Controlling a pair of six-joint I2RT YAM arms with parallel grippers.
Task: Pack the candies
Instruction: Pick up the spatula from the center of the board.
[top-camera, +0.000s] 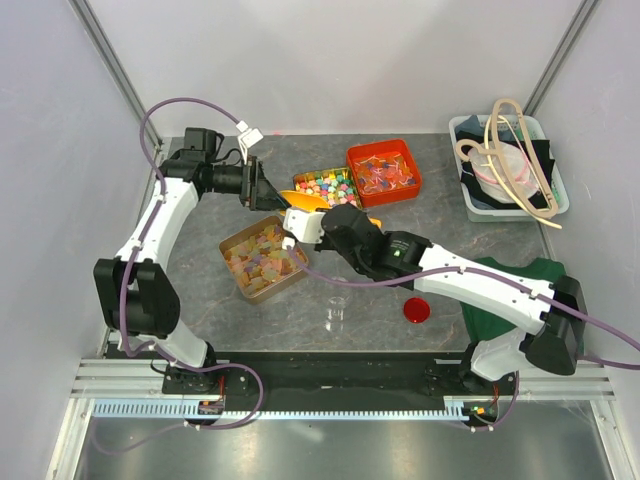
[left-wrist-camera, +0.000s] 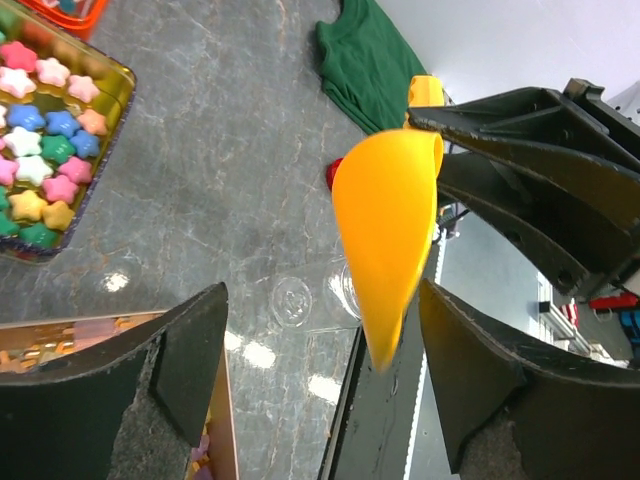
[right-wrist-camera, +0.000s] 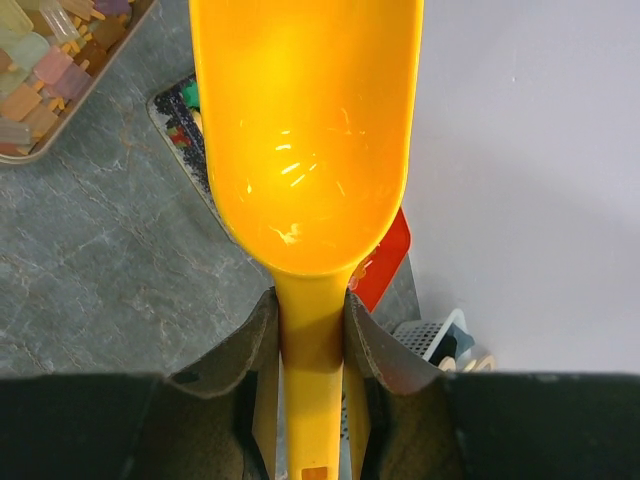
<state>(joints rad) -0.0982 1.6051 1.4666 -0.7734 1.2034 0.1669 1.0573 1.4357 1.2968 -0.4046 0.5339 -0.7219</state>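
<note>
Right up against the lens of the right wrist view, we see the right end effector (right-wrist-camera: 312, 312) clenched on the handle of a yellow scoop (right-wrist-camera: 305, 130), one finger pressed to each side. The bowl reaches away over the grey desk (right-wrist-camera: 100, 250). At the top left lie the candies (right-wrist-camera: 35, 65) — pale, translucent pieces in a metal tin (right-wrist-camera: 92, 80).

Through the left wrist view, the left end effector (left-wrist-camera: 322, 295) stands released, its fingers wide apart on either side of the scoop's bowl and clear of it on both sides. Behind the bowl, the right end effector grips the handle. A second tin (left-wrist-camera: 125, 95) of bright star-shaped sweets (left-wrist-camera: 45, 150) lies at the left, a green cloth (left-wrist-camera: 365, 60) lies farther off, and a clear cup (left-wrist-camera: 300, 300) sits on the desk beyond the scoop.

From above, we find the candies in their tin left of centre, just beside the right end effector. The scoop hangs between that tin and the star tin, with the left end effector at its bowl end. A red tub (top-camera: 385, 172) touches the star tin — a red lid (top-camera: 416, 310) lies near the cup, and a basket (top-camera: 510, 170) stands at the far right.
</note>
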